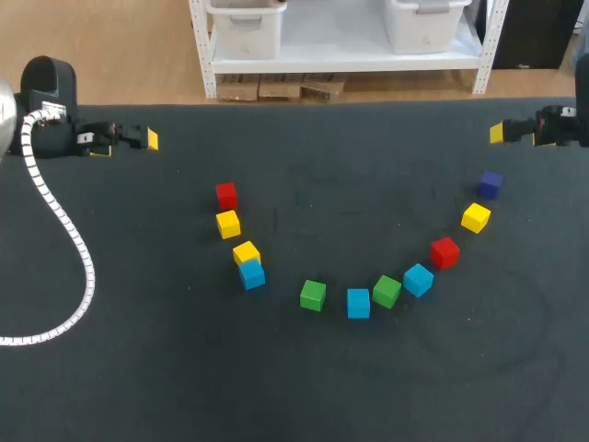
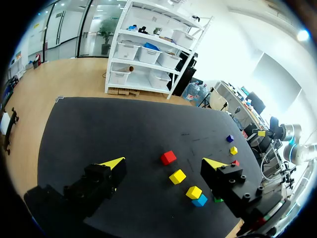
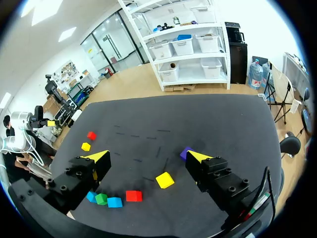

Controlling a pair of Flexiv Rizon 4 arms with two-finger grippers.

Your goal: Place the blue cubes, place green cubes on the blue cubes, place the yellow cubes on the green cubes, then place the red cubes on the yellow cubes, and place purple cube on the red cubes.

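Observation:
The cubes lie in an arc on the black table. On its left are a red cube (image 1: 225, 194), two yellow cubes (image 1: 228, 224) (image 1: 246, 252) and a blue cube (image 1: 252, 274). Along the front sit a green cube (image 1: 313, 296), a blue cube (image 1: 358, 303), a green cube (image 1: 386, 291) and a blue cube (image 1: 418, 279). Rising to the right are a red cube (image 1: 444, 252), a yellow cube (image 1: 476, 217) and the purple cube (image 1: 490, 184). My left gripper (image 1: 147, 139) (image 2: 164, 163) hangs open at the far left, and my right gripper (image 1: 502, 133) (image 3: 148, 156) is open at the far right. Both are empty and well away from the cubes.
The black table mat (image 1: 304, 387) stretches wide in front of and behind the arc. A white ribbed cable (image 1: 78, 249) trails from my left arm over the table's left side.

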